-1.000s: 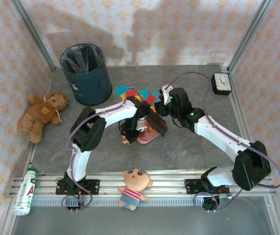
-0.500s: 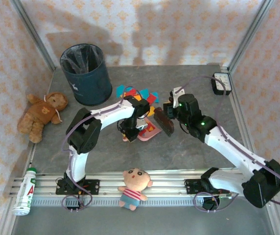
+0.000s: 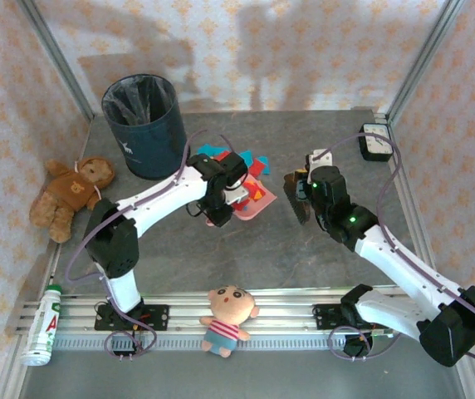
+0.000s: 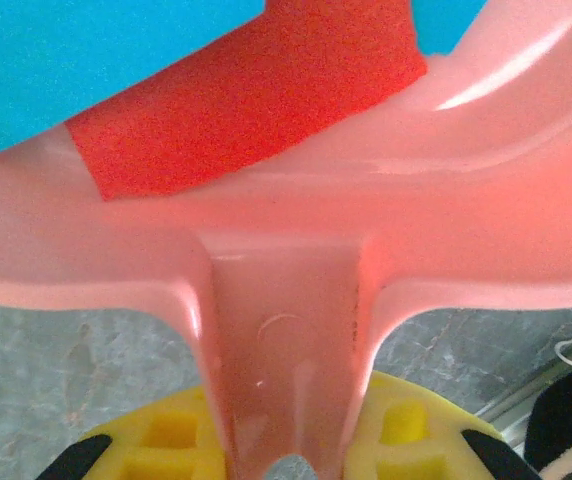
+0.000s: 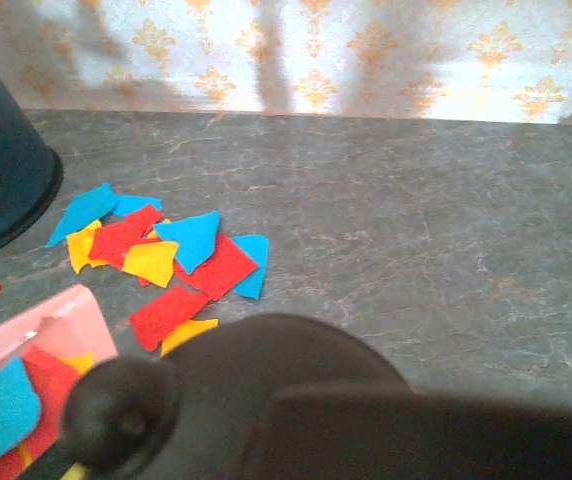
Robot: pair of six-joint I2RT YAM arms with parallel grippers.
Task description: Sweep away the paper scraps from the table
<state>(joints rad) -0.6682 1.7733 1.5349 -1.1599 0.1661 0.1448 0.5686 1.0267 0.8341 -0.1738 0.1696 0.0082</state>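
Left gripper (image 4: 286,455): pinches the pink dustpan (image 3: 252,202) by its handle, lifted off the table with scraps in it.
Right gripper (image 3: 307,188): clamped on brush (image 3: 296,206), raised right of the pan.
Paper scraps (image 5: 171,262): some in the pan, most on table (image 5: 416,250) just beyond.

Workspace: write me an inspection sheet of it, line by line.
Surface: grey mottled table, aluminium rail in front.
Job's things: paper scraps, some loose near the bin, some in the pink dustpan.
Clutter: teddy bear, doll, bottle, clock.
Claws: left claw shut on the dustpan handle; right claw shut on the brush.
Cables: purple cables loop off both arms.
Surroundings: patterned walls, metal frame.
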